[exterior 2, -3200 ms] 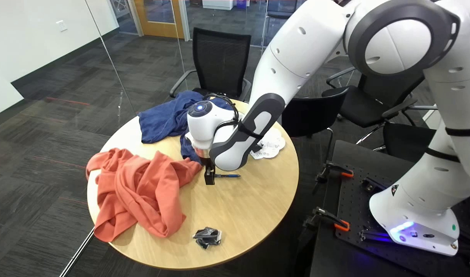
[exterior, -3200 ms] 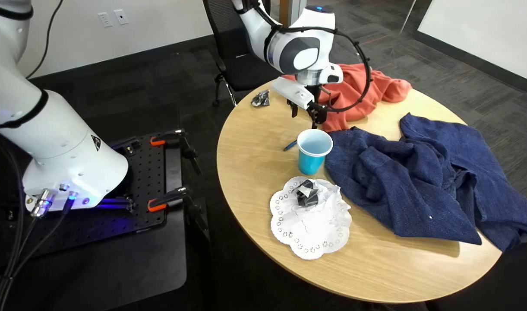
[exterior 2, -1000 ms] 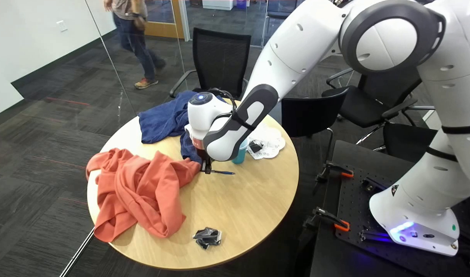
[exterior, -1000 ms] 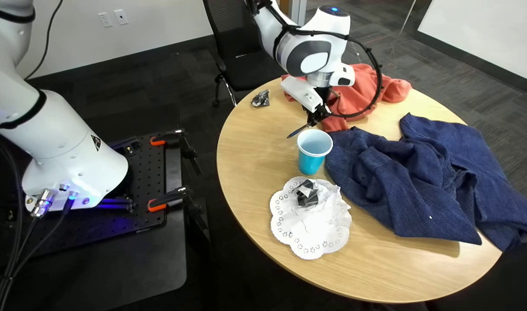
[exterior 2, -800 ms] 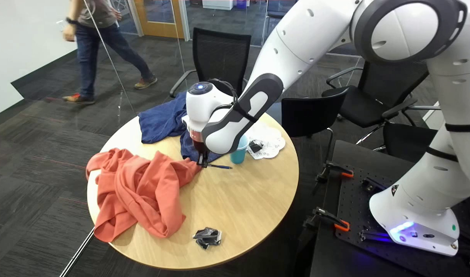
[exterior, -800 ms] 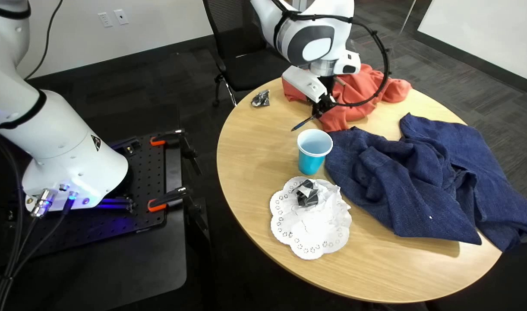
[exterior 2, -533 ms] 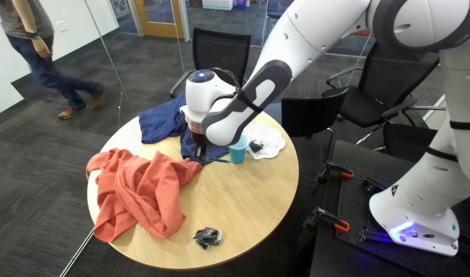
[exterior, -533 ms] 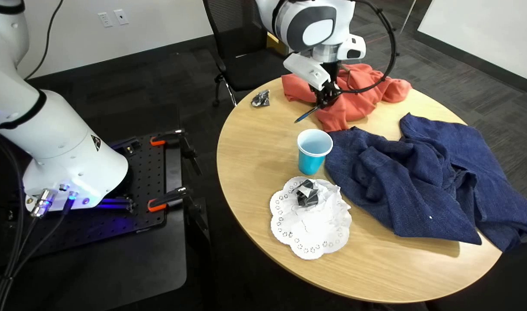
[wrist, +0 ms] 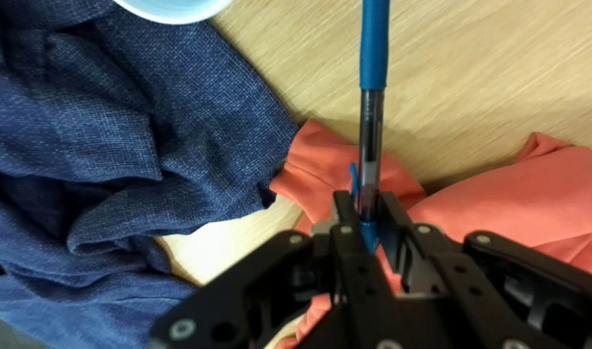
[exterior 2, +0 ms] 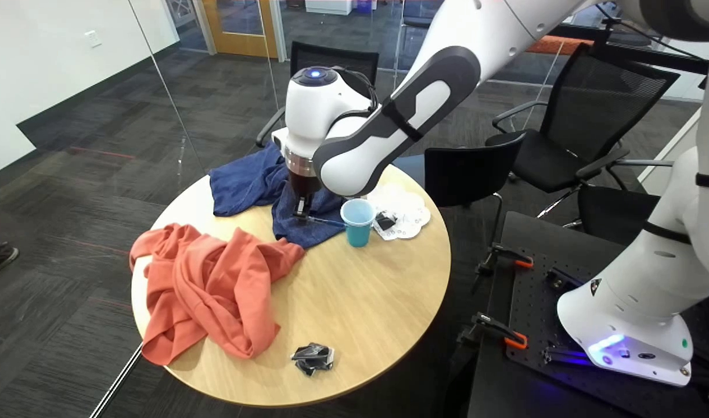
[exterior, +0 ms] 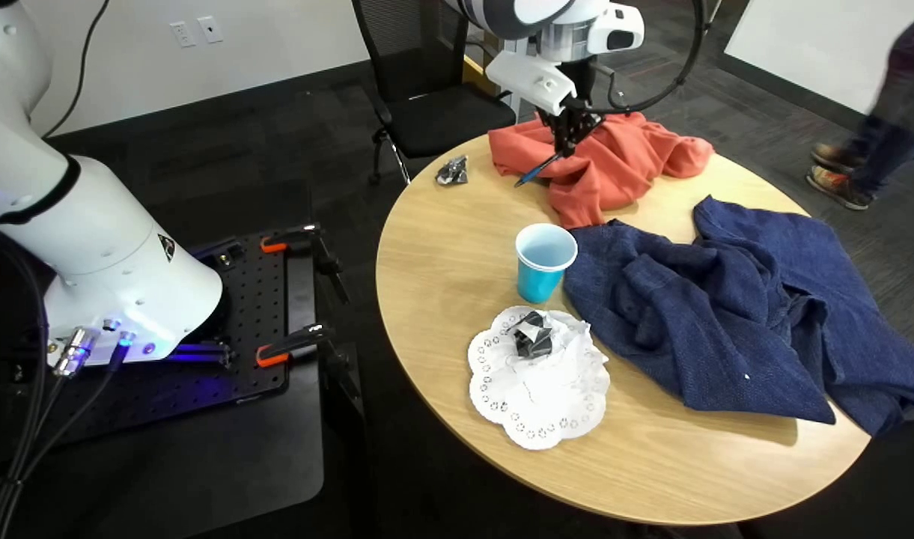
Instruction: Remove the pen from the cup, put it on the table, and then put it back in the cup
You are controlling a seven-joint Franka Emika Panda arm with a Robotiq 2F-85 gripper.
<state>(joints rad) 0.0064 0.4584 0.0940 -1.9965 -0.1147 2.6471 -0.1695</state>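
The tool [wrist: 366,206] is closed to a narrow gap, with the pen [wrist: 373,58] pinched between its sides near one end. The pen is up in the air above the table [exterior: 442,322], jutting sideways, its blue grip section pointing toward the table's edge nearest the robot's base [exterior: 138,277]. In the wrist view a coral cloth [wrist: 519,203] shows below the tool; it reaches the table's edge. The cup [exterior: 540,281] stands upright, in from the edge, just beside a navy cloth [exterior: 696,329] that runs past the edge. Next to the cup, a white doily [exterior: 494,382] carries a crumpled white piece [exterior: 569,355] and a black scrap [exterior: 533,340]. A dark crumpled wrapper [exterior 2: 313,359] lies near the edge, apart from the coral cloth.
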